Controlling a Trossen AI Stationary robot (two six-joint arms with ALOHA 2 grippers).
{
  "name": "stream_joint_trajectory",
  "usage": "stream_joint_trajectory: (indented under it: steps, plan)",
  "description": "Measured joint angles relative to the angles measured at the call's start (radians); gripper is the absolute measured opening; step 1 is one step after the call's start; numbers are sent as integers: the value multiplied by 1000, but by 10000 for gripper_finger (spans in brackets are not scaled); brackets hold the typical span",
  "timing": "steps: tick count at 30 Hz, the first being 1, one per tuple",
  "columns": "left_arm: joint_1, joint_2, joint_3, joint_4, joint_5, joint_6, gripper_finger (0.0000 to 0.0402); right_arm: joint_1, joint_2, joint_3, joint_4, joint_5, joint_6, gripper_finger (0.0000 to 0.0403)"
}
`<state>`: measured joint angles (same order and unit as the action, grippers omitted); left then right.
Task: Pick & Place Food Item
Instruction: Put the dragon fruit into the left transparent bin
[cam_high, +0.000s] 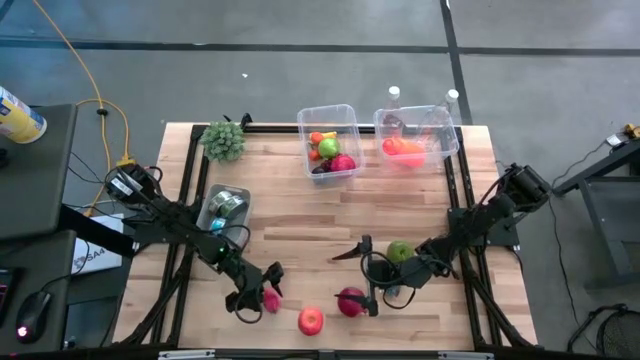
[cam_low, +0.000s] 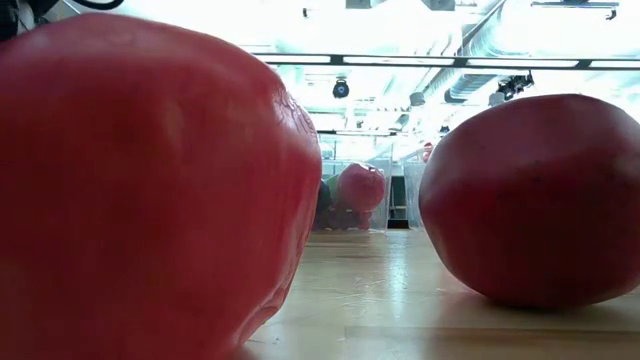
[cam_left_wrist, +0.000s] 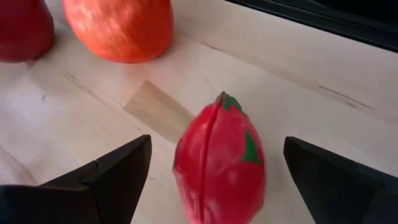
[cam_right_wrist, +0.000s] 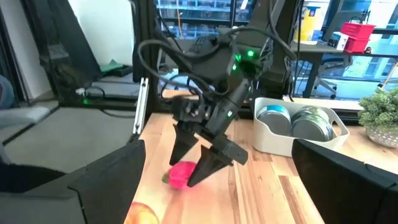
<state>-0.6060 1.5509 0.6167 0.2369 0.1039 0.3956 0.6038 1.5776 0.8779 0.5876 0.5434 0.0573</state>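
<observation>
A glossy pink-red fruit (cam_left_wrist: 221, 163) with a green tip, seemingly a dragon fruit, lies on the wooden surface (cam_left_wrist: 298, 106) between the left gripper's (cam_left_wrist: 211, 171) released jaws, ungrasped, while the high view and the right wrist view show the right gripper (cam_high: 368, 270), jaws likewise spread.

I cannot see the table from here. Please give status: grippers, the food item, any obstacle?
Left gripper open, straddling pink dragon fruit, not closed. Right gripper open, raised above dark red fruit. Red apple close by, not blocking.
</observation>
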Motion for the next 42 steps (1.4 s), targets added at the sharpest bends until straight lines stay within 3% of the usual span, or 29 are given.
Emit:
stream_joint_trajectory:
  steps: [9, 22, 27, 42]
  plan:
    - [5, 0, 0, 9, -1, 0, 350, -4, 0, 0, -4, 0, 2, 394]
    - [14, 49, 0, 19, 30, -66, 246, -17, 0, 0, -1, -41, 2, 394]
    - [30, 99, 0, 72, 111, -99, 238, -17, 0, 0, 8, -53, 2, 394]
    - [26, 98, 0, 118, 99, -146, 210, -30, 0, 0, 7, -52, -4, 394]
